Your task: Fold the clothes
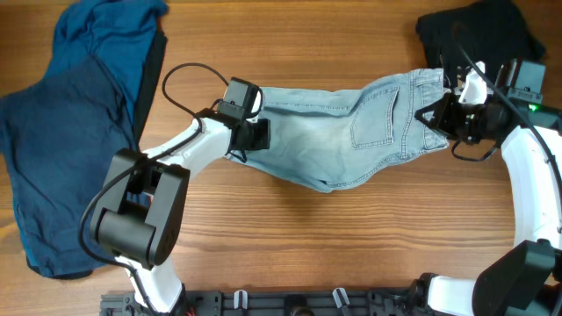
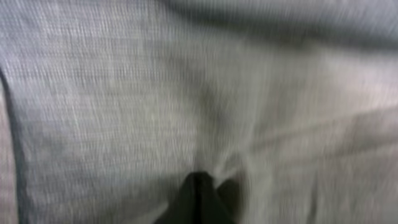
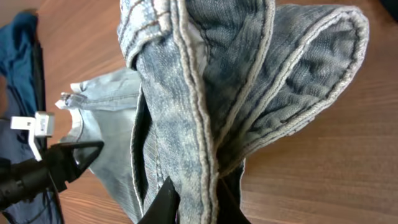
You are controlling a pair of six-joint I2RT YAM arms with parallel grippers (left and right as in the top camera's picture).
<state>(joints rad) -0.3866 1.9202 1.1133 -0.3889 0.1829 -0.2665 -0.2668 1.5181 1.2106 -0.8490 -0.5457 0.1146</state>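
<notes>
The pale light-blue denim shorts (image 1: 351, 132) hang stretched between my two grippers over the middle of the wooden table, back pocket up. My left gripper (image 1: 248, 133) is shut on the left edge of the shorts; its wrist view is filled with blurred pale denim (image 2: 186, 93) and shows the closed fingertips (image 2: 200, 186). My right gripper (image 1: 442, 114) is shut on the right edge of the shorts; its wrist view shows its fingers (image 3: 196, 199) clamping a stitched seam of the folded denim (image 3: 205, 93). Dark blue garments (image 1: 70, 123) lie at the left. A black garment (image 1: 479, 31) lies at the back right.
The wooden table (image 1: 334, 246) shows bare wood in front of the shorts. Black cables loop from the left arm (image 1: 180, 83) and by the right arm (image 1: 470, 66). A black rail runs along the table's front edge (image 1: 290, 303).
</notes>
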